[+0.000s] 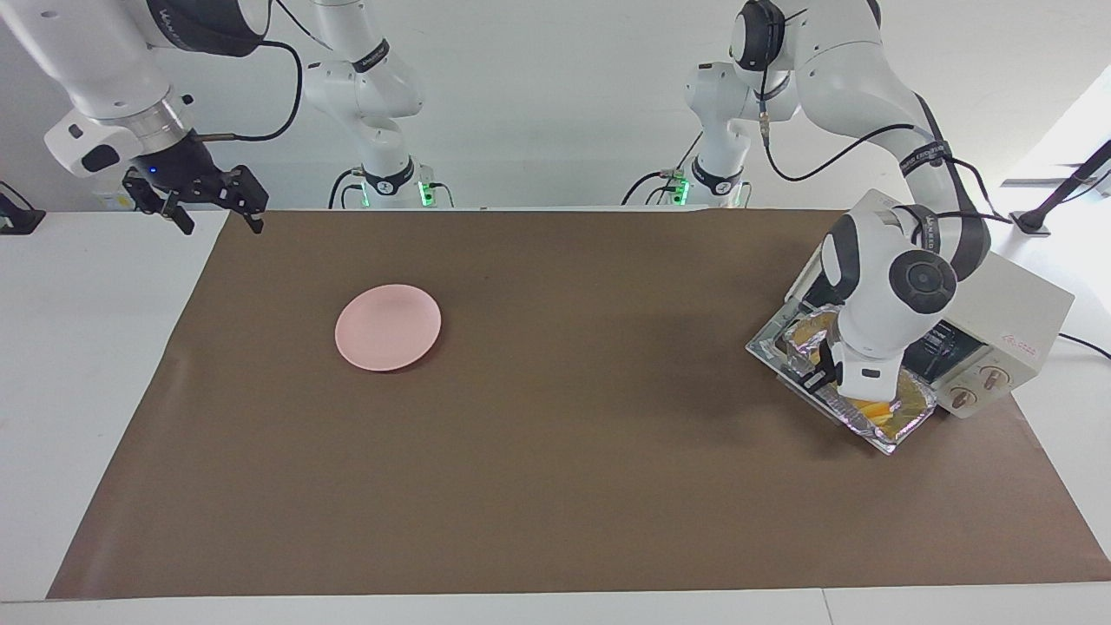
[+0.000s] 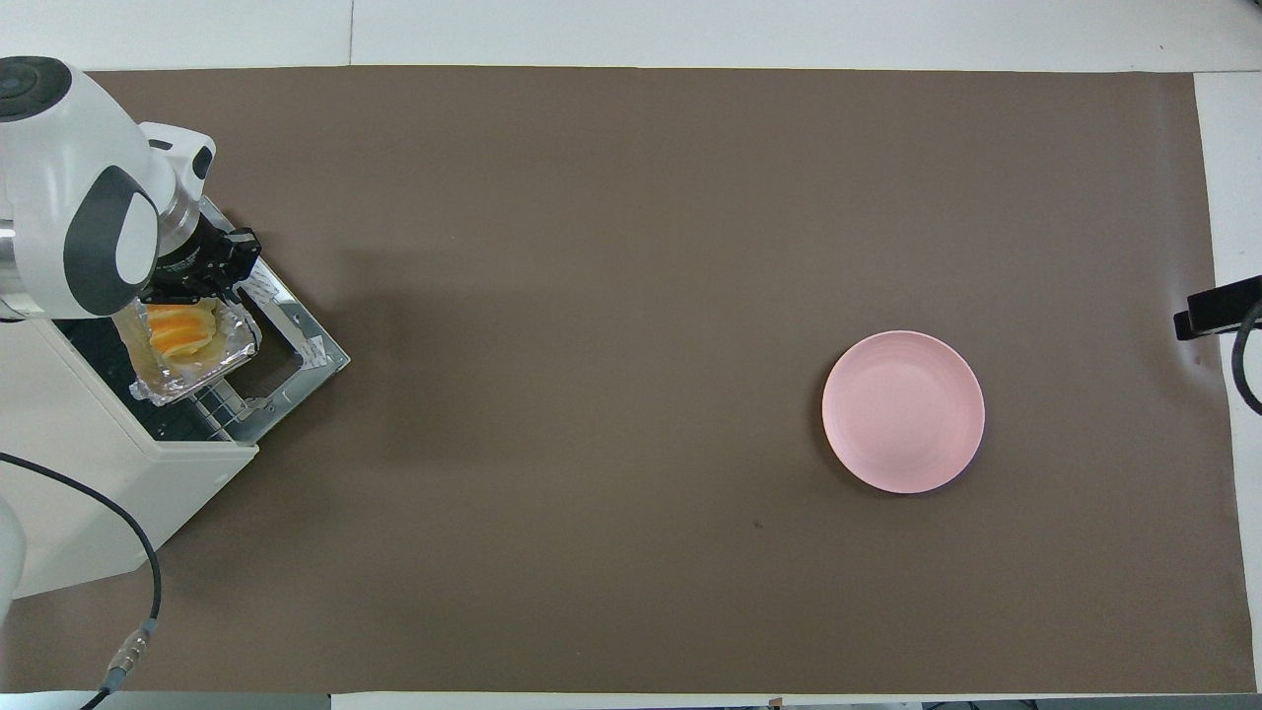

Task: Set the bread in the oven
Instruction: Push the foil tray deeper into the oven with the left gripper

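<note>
The left gripper's (image 2: 222, 266) fingers are pinched tight on the rim of the crinkled foil tray (image 2: 197, 360), which is carried over the oven's dropped glass door (image 1: 785, 351); the bread (image 2: 177, 330) is sat inside that tray, so it's lifted by the foil instead of being squeezed directly, probably so the soft roll isn't crushed; the tray is held roughly level and lined up with the mouth of the toaster oven (image 1: 1011, 308), part of it looks to be over the wire rack already, though whether it's touching the rack can't be told; the right gripper (image 1: 213, 198) is parked with fingers spread wide and nothing held, over the table edge at its own end, just waiting; the pink plate (image 1: 388, 327) is left bare mid-table.
</note>
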Controlling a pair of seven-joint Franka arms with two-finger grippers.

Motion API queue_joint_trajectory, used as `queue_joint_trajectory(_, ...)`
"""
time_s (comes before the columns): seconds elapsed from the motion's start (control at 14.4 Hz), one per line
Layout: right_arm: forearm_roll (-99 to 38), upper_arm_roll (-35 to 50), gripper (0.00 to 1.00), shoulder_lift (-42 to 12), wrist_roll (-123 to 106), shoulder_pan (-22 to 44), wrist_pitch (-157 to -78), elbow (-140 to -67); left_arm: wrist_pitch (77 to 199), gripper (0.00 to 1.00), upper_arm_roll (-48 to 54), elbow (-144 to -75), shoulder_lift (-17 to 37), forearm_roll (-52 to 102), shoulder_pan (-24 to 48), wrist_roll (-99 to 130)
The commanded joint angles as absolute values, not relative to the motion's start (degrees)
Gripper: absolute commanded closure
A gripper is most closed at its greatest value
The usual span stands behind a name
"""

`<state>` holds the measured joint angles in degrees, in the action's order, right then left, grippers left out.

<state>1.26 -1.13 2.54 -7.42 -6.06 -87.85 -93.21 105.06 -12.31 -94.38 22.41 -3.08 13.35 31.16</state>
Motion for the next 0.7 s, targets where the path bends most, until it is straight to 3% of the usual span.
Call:
queue_joint_trajectory(0.0,1.93,-0.88,0.0,3.96,-6.5,-5.98,-87.63,-94.66,105.73,1.0,-12.13,-99.13,18.29,-4.48,12.05,30.24)
queue_joint_trajectory(0.63,1.93,-0.97,0.0,3.96,-6.5,-6.06,-87.63,-94.66,105.64,1.0,-12.31,-101.95,14.86,-6.06,7.92,22.95)
